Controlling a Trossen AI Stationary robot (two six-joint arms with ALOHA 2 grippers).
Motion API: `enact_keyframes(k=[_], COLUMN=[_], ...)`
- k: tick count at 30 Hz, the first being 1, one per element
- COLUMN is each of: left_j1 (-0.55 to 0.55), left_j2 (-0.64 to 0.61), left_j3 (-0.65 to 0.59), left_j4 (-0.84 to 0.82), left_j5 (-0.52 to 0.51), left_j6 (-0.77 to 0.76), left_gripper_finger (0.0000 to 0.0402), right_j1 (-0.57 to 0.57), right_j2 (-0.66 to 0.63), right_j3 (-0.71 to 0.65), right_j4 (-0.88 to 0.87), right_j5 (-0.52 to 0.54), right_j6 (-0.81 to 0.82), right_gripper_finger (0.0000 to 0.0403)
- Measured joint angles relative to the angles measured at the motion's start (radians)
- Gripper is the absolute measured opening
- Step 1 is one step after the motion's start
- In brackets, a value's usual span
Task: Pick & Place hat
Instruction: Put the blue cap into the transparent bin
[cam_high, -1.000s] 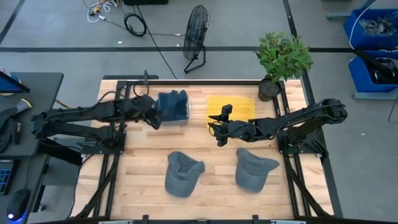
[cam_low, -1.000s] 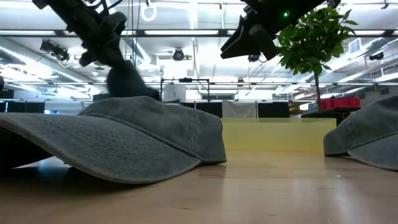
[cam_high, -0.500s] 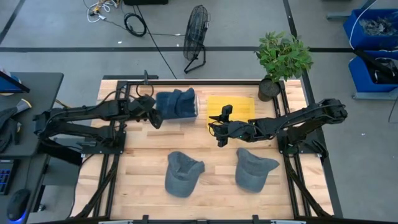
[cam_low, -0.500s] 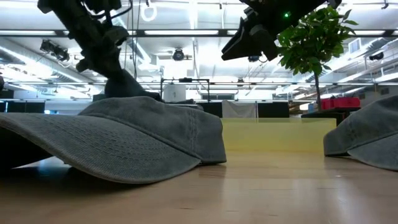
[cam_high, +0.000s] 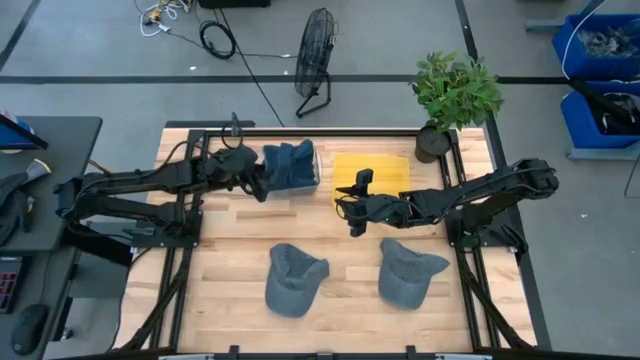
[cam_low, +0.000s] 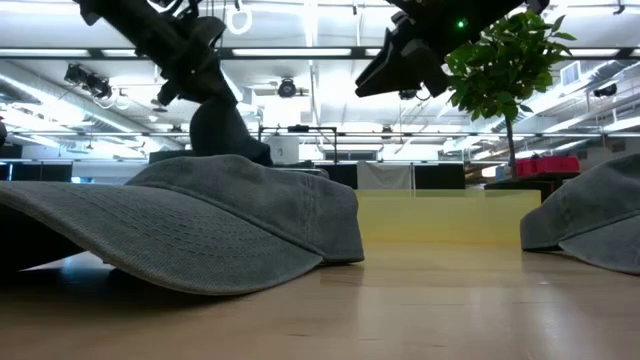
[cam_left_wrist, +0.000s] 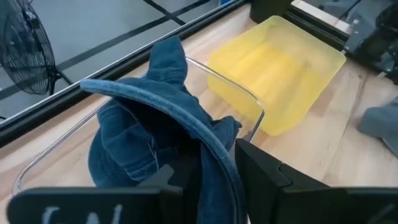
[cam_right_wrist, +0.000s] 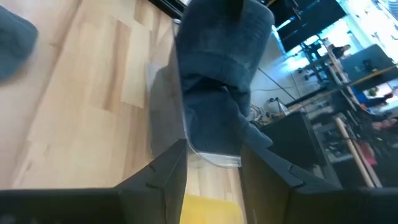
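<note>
My left gripper (cam_high: 258, 186) is closing on a blue denim hat (cam_high: 292, 165) over a clear bin (cam_high: 316, 170) at the table's far side. In the left wrist view the hat (cam_left_wrist: 143, 124) reaches from the gripper (cam_left_wrist: 211, 163) into the clear bin's rim (cam_left_wrist: 252, 102). My right gripper (cam_high: 354, 208) hovers open beside a yellow bin (cam_high: 385, 172), touching nothing. Two grey hats (cam_high: 295, 278) (cam_high: 410, 272) rest on the table by their brims and crown edges. My left gripper has the blue hat's curved brim edge (cam_left_wrist: 208, 149) between its two fingers, coming from the table's left and slanting down. The hat's crown (cam_low: 225, 130) hangs below and ahead of the fingers, inside the clear bin's outline. Whether it rests on the bin's floor, I cannot tell.
A potted plant (cam_high: 455, 95) stands at the table's far right corner, behind the yellow bin (cam_left_wrist: 280, 68). Bare wood lies between the bins and the two grey hats (cam_low: 200, 225) (cam_low: 590, 220). A fan (cam_high: 315, 60) stands on the floor beyond the table.
My left gripper has moved toward the table's right, carrying the blue hat with it, and the clear bin has shifted the same way. My right arm has kept still.
</note>
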Motion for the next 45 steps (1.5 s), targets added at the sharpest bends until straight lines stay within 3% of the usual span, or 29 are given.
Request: enact_keyframes(k=[7,21,34,45], left_j1=[0.000,0.000,0.003,0.043], left_j2=[0.000,-0.114,0.137,0.269], left_j3=[0.000,0.000,0.002,0.002], left_j4=[-0.040,0.063,0.184,0.121], left_j5=[-0.002,0.001,-0.002,-0.005], left_j6=[0.016,-0.069,-0.118,-0.121], left_gripper_finger=[0.0015,0.0018,0.0024,0.0088], right_j1=[0.000,0.000,0.000,0.000], right_j2=[0.000,0.000,0.000,0.000], right_j3=[0.000,0.000,0.000,0.000], right_j4=[0.000,0.000,0.000,0.000], right_j5=[-0.044,-0.044,-0.044,-0.046], right_j6=[0.005,-0.002,-0.004,0.000], right_gripper_finger=[0.0155,0.0155,0.0155,0.0155])
